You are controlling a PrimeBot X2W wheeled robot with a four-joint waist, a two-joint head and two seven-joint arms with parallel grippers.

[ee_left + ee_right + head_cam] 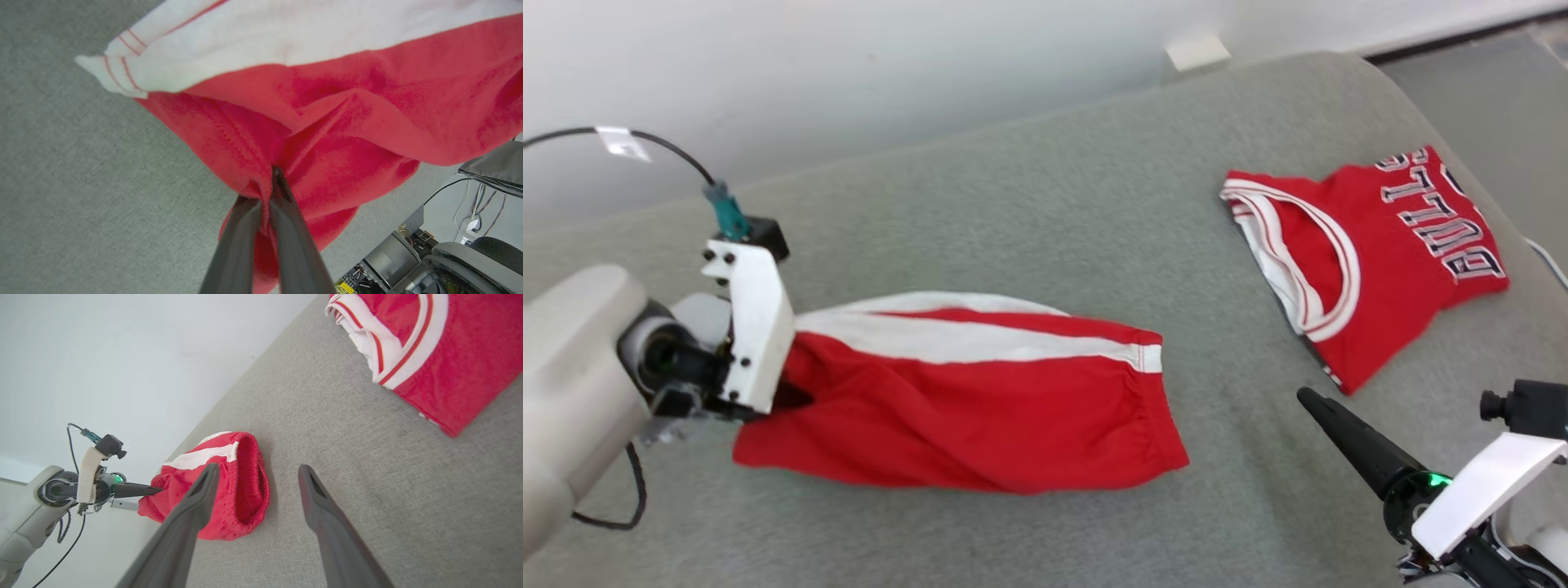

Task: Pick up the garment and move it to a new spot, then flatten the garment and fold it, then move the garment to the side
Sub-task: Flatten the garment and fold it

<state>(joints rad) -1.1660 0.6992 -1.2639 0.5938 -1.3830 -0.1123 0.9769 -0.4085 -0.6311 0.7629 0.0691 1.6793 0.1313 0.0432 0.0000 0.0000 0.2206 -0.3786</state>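
While my left gripper (796, 398) is clamped on one end of the red shorts (980, 408) on the grey cushion (1013, 204), head view counts one pair of shorts and one Bulls jersey (1380, 253). Left wrist: my two fingers (286, 228) pinch only a small fold, so it might slip on the lift. Right wrist: right gripper (258, 468) hangs wide open and empty by the waistband, so that end could drag.

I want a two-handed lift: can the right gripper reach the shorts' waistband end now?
Probably yes: the open right gripper faces the shorts' waistband across bare grey surface; the jersey lies aside.
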